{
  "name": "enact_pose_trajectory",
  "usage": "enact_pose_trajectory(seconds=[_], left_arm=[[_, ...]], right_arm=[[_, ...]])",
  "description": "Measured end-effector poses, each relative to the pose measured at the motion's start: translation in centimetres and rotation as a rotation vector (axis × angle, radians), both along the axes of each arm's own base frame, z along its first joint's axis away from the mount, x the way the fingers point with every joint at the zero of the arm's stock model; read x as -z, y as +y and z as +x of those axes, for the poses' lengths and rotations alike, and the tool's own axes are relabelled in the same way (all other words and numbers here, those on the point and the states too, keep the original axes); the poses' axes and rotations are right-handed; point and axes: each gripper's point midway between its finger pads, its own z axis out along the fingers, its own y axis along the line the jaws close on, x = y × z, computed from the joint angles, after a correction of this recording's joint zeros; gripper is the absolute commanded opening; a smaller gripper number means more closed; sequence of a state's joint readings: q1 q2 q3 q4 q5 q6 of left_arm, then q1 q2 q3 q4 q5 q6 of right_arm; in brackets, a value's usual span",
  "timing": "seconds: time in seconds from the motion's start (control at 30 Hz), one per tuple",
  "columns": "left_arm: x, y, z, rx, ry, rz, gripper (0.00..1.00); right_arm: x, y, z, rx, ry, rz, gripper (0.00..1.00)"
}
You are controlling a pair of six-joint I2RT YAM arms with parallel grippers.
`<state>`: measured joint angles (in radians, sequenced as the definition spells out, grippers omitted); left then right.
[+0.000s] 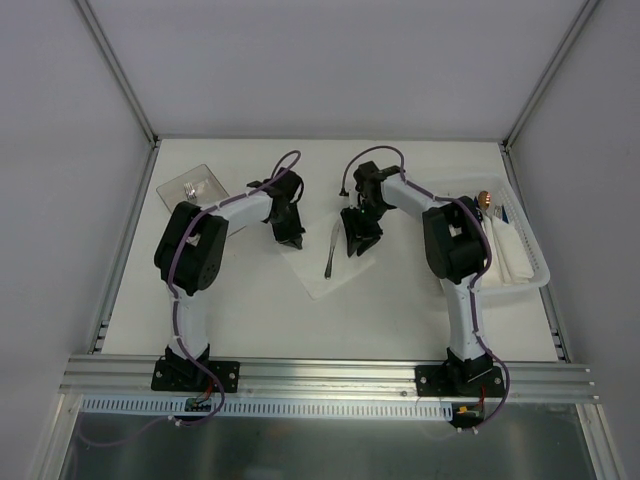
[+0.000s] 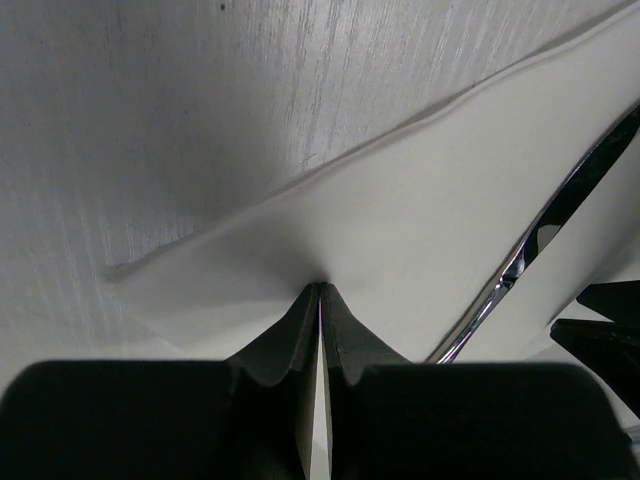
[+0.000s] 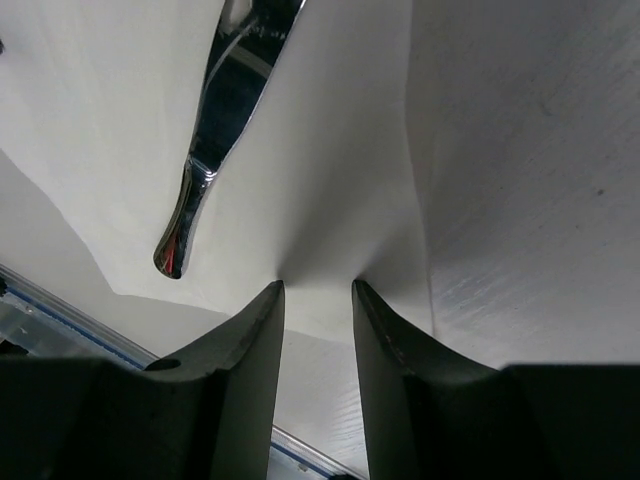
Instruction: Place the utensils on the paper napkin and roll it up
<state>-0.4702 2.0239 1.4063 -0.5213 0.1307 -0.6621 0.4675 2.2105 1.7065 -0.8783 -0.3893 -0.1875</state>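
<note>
Thin white square paper napkin (image 1: 318, 272) lies flat on the white table (image 1: 400, 310) at centre of the top view, rotated diamond-wise. A slim silver metal table knife (image 1: 331, 255) lies on it, running near-vertical in the frame. The left gripper (image 2: 320, 292) is at the napkin's upper-left edge, clenched, tips at the paper, which lies smooth there. The right gripper (image 3: 317, 290) is at the upper-right edge, jaws parted, with paper showing between the tips. White rectangular plastic tray (image 1: 530, 275) at far right, clear plastic box (image 1: 195, 187) at upper left.
</note>
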Motion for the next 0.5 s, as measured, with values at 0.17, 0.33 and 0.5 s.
enact_pose_trajectory(seconds=[0.17, 0.33, 0.5], left_arm=[[0.0, 0.1, -0.5, -0.023, -0.008, -0.016, 0.05], [0.0, 0.1, -0.6, -0.031, -0.008, -0.02, 0.1], [-0.2, 0.2, -0.6, -0.029, -0.017, -0.014, 0.24]], right_arm=[[0.0, -0.2, 0.2, 0.0, 0.001, 0.004, 0.38], [-0.1, -0.2, 0.3, -0.015, 0.002, 0.024, 0.44], [-0.8, 0.9, 0.0, -0.048, 0.005, 0.11, 0.52]])
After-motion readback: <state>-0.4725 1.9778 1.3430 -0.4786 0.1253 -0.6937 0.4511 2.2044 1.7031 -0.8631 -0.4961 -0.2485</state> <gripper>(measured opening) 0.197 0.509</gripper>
